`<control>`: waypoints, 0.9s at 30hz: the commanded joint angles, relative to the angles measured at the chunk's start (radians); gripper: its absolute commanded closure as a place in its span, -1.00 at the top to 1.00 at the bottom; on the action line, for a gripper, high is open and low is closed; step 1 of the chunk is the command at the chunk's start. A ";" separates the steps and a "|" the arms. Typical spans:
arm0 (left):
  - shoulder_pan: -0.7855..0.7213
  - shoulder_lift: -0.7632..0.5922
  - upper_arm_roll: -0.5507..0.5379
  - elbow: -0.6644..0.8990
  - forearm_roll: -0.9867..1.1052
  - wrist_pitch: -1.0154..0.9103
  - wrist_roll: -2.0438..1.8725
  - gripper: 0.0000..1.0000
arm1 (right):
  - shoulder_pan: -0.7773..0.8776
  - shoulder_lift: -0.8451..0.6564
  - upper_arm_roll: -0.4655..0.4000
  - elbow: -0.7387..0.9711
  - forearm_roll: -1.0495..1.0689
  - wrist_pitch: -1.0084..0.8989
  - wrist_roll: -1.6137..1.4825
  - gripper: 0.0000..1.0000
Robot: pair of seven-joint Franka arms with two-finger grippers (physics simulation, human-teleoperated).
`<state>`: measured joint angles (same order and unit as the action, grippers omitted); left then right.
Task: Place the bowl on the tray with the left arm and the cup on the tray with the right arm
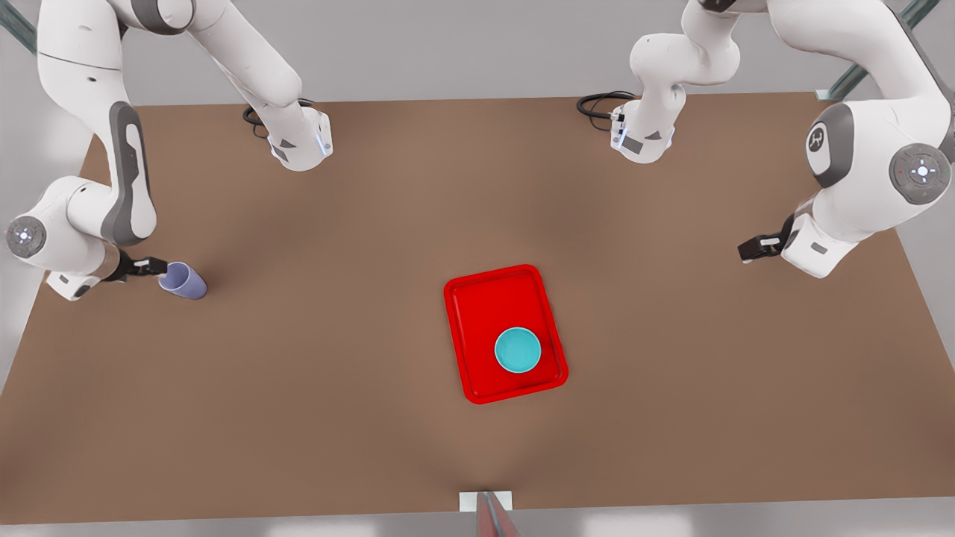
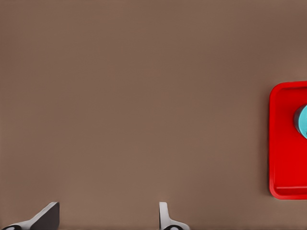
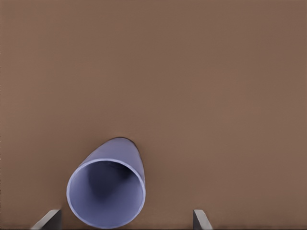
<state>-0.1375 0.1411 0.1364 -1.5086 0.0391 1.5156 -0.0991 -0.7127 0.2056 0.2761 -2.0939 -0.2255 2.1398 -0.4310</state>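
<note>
Front view: a brown table [image 1: 298,418] carries a red tray [image 1: 477,298] a little toward the front view's right of centre. The teal bowl [image 1: 518,350] sits upright inside the tray, in the half nearer the bottom edge of the picture, close to the rim on the front view's right. The lavender cup [image 1: 183,281] stands on the table far out at the front view's left, well apart from the tray. It is upright, its open mouth facing up beside the right gripper [image 1: 149,266], whose black fingers reach just to the cup's rim; whether they touch it cannot be told here. The left gripper [image 1: 752,248] hangs over bare table at the front view's right, well apart from the tray. The grey joint cover above it bears a small white round emblem; no readable writing appears anywhere.

Left wrist view: the left gripper [image 2: 108,218] has its two fingertips [image 2: 45,216] spread wide with nothing but brown table between them. A corner of the red tray [image 2: 283,143] and a sliver of the teal bowl [image 2: 302,122] show at the side.

Right wrist view: the right gripper [image 3: 125,219] is also spread wide, gripping nothing. The cup [image 3: 108,189] stands upright between its fingertips [image 3: 48,219], nearer one of them, its dark inside facing the camera.
</note>
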 commanded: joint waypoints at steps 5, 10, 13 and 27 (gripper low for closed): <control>0.016 0.006 0.002 0.008 -0.007 -0.002 0.124 1.00 | -0.014 0.000 -0.002 -0.014 0.000 0.005 0.000 1.00; 0.015 0.034 0.002 0.021 -0.007 0.000 0.122 1.00 | -0.036 0.006 -0.002 -0.040 0.000 0.057 0.006 1.00; 0.015 0.043 0.003 0.021 -0.005 -0.005 0.124 1.00 | -0.048 0.018 -0.002 -0.066 0.000 0.120 0.002 1.00; 0.019 0.057 0.006 0.019 -0.005 -0.020 0.122 1.00 | -0.073 0.091 -0.003 -0.104 -0.002 0.216 0.011 1.00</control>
<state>-0.1182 0.1980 0.1430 -1.4895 0.0339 1.4956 0.0241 -0.7903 0.2995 0.2730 -2.1982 -0.2270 2.3622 -0.4217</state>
